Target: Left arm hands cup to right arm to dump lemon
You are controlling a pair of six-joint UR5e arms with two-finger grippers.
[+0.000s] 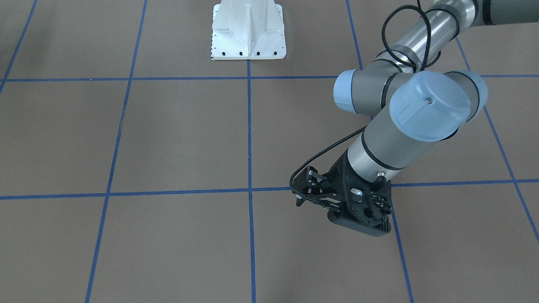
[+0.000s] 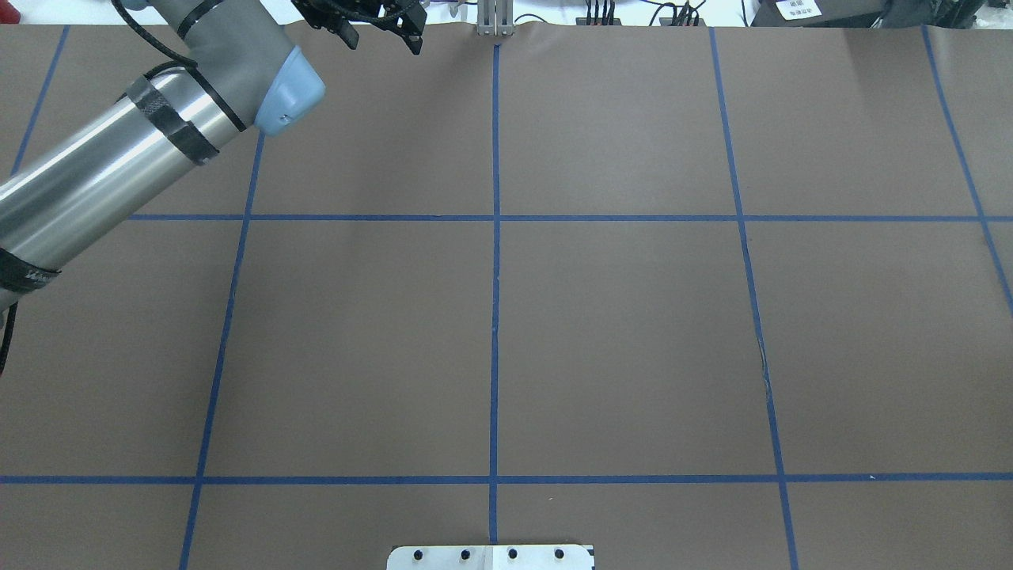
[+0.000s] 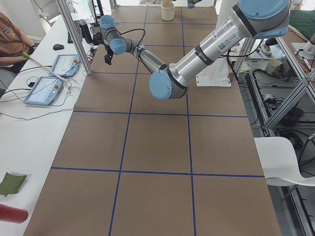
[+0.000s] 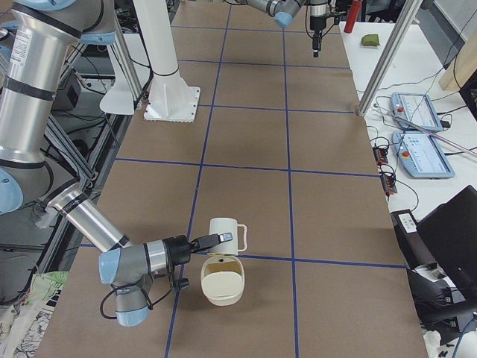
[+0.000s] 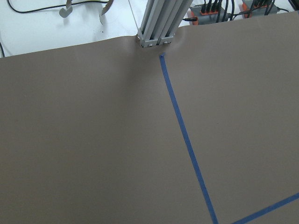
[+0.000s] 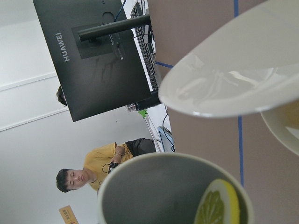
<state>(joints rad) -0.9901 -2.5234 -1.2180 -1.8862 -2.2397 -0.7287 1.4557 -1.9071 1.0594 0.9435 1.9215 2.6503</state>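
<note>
The hand-over was judged to be complete, and the dumping step was taken to be the one in hand. The left gripper (image 2: 380, 36) was seen with its fingers spread wide and nothing between them. It was poised over the far edge of the table (image 2: 617, 332), well apart from the cup (image 4: 226, 233).

The cup was found at the very tips of the right gripper (image 4: 212, 241), tipped on its side, with its handle on the side away from the fingers. Whether those fingers were clamped on the wall of the cup could not be told, since they were shown only small in the side view and not at all in the wrist view. The lemon (image 6: 218, 206) was seen inside the cup, low against the grey wall, so nothing had yet been tipped out. A cream bowl (image 4: 222, 293) was seen just beside the cup, on the side of the fingertips nearer the side camera. Whether the cup was over it or merely next to it could not be settled.

For the next move, the mouth of the cup would probably have to be brought over the bowl. The right wrist would then have to be rolled far enough for the fruit to slide out. A firm hold would be called for throughout, as the cup might slip when tilted further.
</note>
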